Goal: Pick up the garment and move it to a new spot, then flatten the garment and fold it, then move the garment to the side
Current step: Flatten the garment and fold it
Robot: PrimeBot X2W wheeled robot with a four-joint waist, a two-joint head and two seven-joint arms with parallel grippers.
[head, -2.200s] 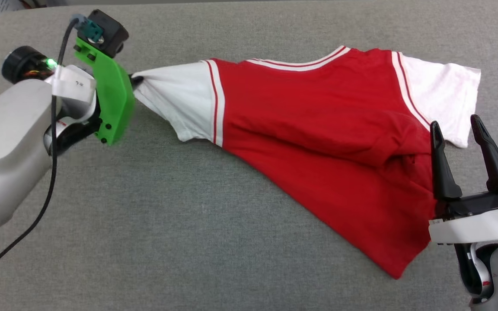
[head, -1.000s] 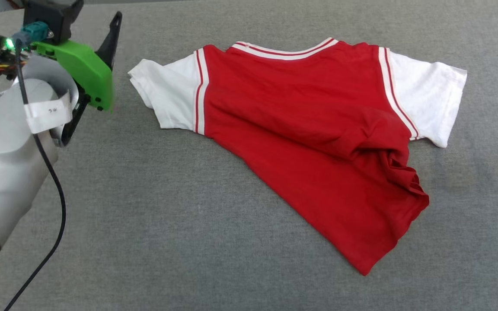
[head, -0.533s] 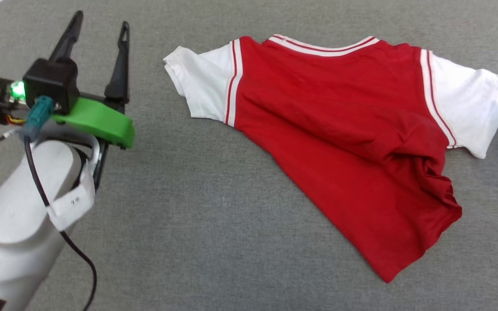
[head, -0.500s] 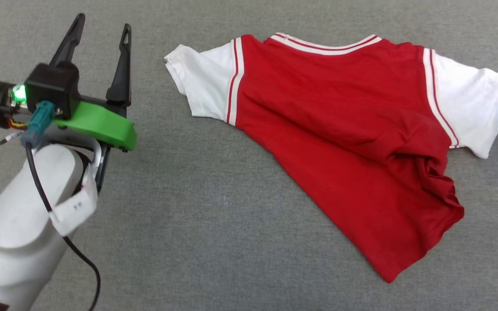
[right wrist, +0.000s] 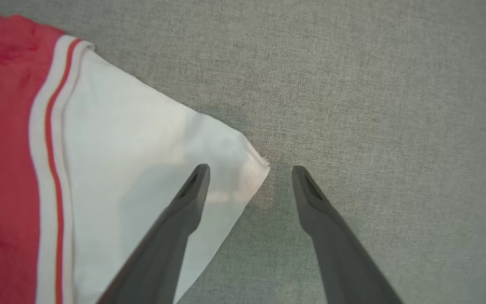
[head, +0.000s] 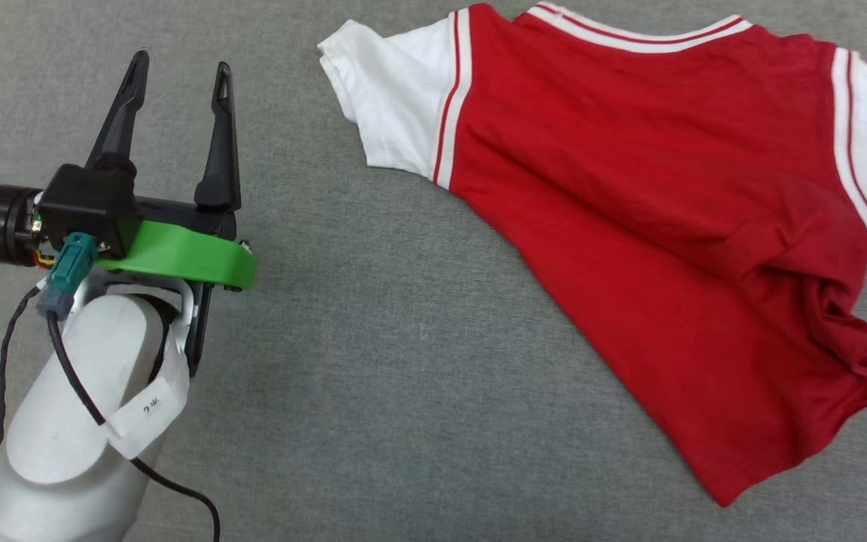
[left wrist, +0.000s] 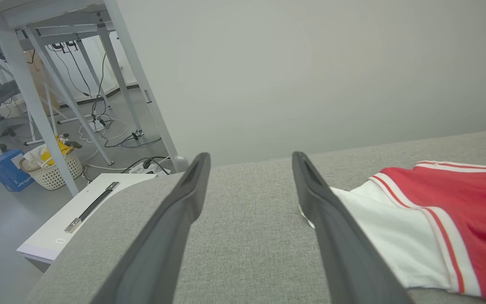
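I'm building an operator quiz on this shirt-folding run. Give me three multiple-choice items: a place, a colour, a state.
1. Where is the left end effector? A over the collar; B over the grey surface beside the garment's sleeve; C over the hem.
2. What colour are the sleeves? A blue; B black; C white.
3. The right end effector is: A open above a sleeve corner; B shut on the collar; C shut on the hem.
Answers: B, the head view shows it clear of the cloth; C, both sleeves show white; A, its fingers stand spread, gripping nothing.
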